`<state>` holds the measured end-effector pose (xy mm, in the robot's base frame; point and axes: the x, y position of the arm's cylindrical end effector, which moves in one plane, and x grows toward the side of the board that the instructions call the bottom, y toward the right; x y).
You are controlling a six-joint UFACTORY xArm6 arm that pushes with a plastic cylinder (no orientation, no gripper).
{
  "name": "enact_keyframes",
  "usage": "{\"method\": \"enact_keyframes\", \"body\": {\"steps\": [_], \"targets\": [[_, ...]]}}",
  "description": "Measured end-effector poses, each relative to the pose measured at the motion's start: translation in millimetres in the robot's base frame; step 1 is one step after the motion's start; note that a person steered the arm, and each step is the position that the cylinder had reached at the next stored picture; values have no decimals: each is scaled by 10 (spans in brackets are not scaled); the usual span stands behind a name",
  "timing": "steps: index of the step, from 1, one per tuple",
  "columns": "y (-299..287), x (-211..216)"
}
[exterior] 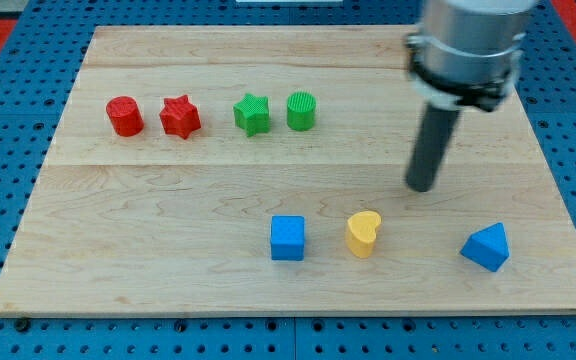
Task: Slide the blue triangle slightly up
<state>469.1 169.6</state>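
Note:
The blue triangle [486,247] lies on the wooden board [168,220] near the view's bottom right. My tip [422,187] stands on the board above and to the left of the blue triangle, apart from it by a clear gap. The rod hangs from the grey arm [468,45] at the view's top right. The tip touches no block.
A yellow heart [363,234] and a blue cube [288,238] lie left of the triangle along the bottom. A red cylinder [124,116], red star [180,117], green star [252,113] and green cylinder [302,110] stand in a row near the top left.

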Motion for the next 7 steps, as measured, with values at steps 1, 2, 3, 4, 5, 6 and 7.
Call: {"method": "enact_keyframes", "body": {"steps": [1, 2, 3, 4, 5, 6, 7], "targets": [[694, 60], [930, 430], [846, 795], [694, 1107], [388, 1143], [254, 1143], [255, 1078]]}}
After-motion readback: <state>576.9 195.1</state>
